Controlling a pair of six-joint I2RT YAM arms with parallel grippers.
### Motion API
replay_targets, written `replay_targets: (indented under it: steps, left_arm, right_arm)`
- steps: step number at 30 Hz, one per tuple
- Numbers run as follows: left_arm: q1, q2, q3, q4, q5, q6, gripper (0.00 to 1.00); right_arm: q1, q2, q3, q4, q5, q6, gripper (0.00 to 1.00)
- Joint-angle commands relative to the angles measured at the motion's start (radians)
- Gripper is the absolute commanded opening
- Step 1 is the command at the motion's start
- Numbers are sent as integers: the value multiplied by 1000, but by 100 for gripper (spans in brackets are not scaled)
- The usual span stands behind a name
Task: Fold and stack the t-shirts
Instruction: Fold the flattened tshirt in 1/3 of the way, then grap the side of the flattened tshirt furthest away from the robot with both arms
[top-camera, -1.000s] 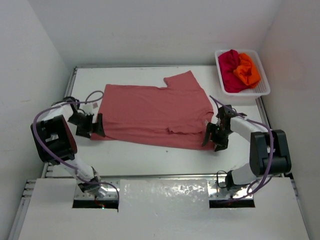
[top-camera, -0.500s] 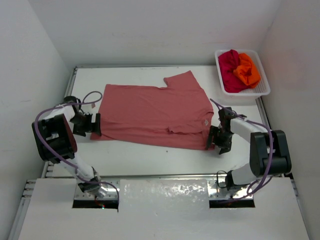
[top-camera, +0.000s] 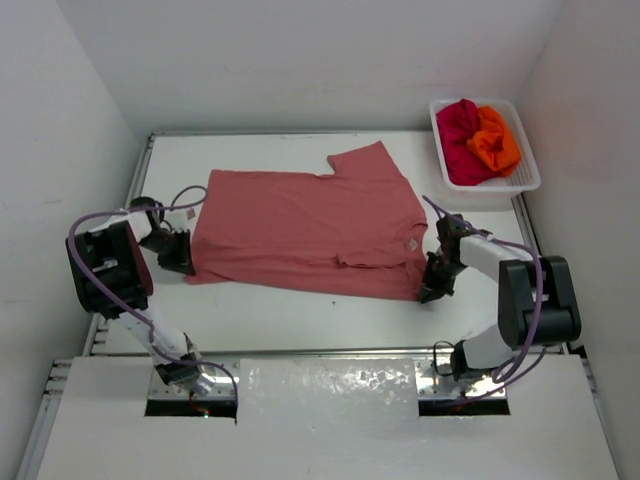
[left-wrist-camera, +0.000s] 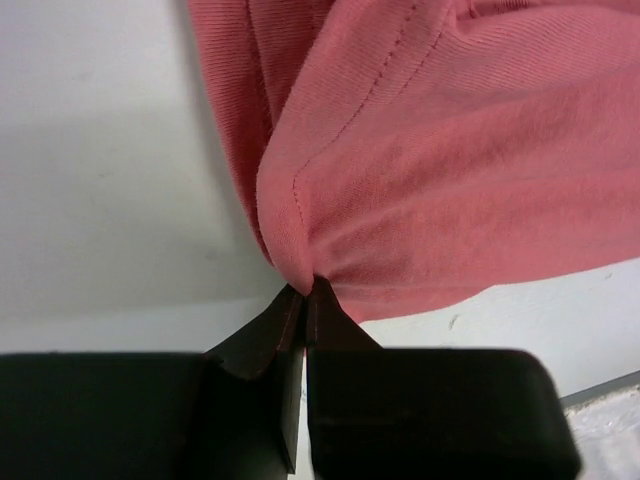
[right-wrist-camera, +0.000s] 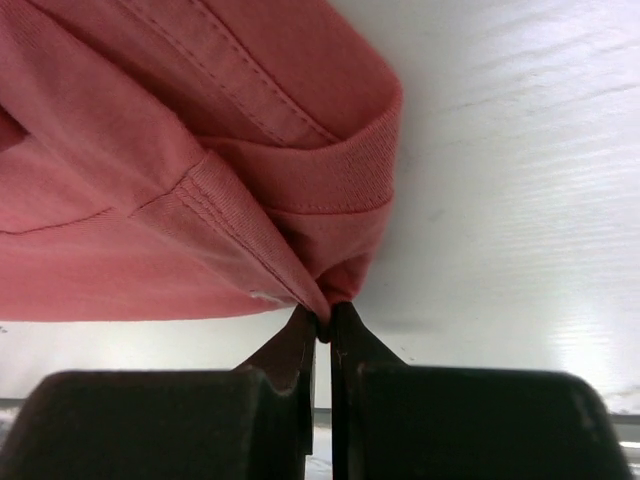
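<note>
White table (top-camera: 300, 315) bears the pink shirt (top-camera: 300, 225) with its near side folded over; left gripper (top-camera: 181, 263) and right gripper (top-camera: 432, 291), apart a second ago, now pinch its near corners, so I judge the folding can go on.

The white table (top-camera: 300, 310) bears a partly folded salmon-pink t-shirt (top-camera: 300, 225) and, far right, a white basket (top-camera: 497, 187).

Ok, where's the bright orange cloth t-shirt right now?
Top view: the orange t-shirt lies bunched in the white plastic mesh basket at the far right corner of the table, just right of the crimson red t-shirt.
</note>
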Motion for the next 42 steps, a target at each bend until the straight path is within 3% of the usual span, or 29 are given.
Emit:
replay_targets:
  steps: [1,6,13,15,17,18,19,21,23,25,26,28,29,32,34,36,39,42]
  left_arm:
    - [3,-39,-25,-108,-18,96,0]
    - [4,-125,-2,-294,-139,223,0]
    - [0,-226,-120,-394,-188,285,0]
    - [0,-237,-131,-412,-188,288,5]
    - [0,-243,-138,-446,-197,313,53]
    - [1,-245,-134,-455,-208,323,83]
    - [6,-246,-94,-471,-239,351,99]
    - [15,-240,-2,-462,-274,362,100]
    - [34,-192,244,-411,-253,328,100]
    - [37,-139,427,-333,-133,229,100]
    - [37,-81,580,-295,-86,186,100]
    - [35,-21,686,-175,6,7,98]
    - [34,46,764,-153,32,-43,96]
    - [29,175,840,-123,89,-156,92]
    - [21,221,839,-90,86,-196,91]
    - [6,270,810,-26,76,-218,91]
    - [-14,335,785,41,69,-265,93]
    - [-38,396,790,69,31,-292,94]
  right_arm:
    - [-10,-35,-7,-53,73,-17,0]
    - [-10,-149,-39,-243,107,-22,0]
    - [-13,-282,-71,-412,122,-3,0]
    - [-15,-289,-65,-441,132,-14,40]
    - [-16,-268,-9,-472,150,-43,66]
    - [-15,-259,25,-478,171,-60,69]
    - [-15,-248,76,-483,187,-105,74]
    - [-15,-204,284,-483,248,-150,75]
    - [3,-144,541,-416,229,-221,75]
    - [36,17,712,-366,134,-273,73]
    - [72,87,894,-356,86,-282,73]
    - [106,327,1098,-368,32,-296,70]
    - [126,408,1315,-386,38,-289,70]
    - [128,707,1646,-321,27,-234,71]
    - [123,821,1659,-206,20,-169,69]
    - [120,862,1519,70,3,-90,67]
    - [120,953,1532,180,21,-19,66]
    - [126,1135,1742,148,90,20,66]
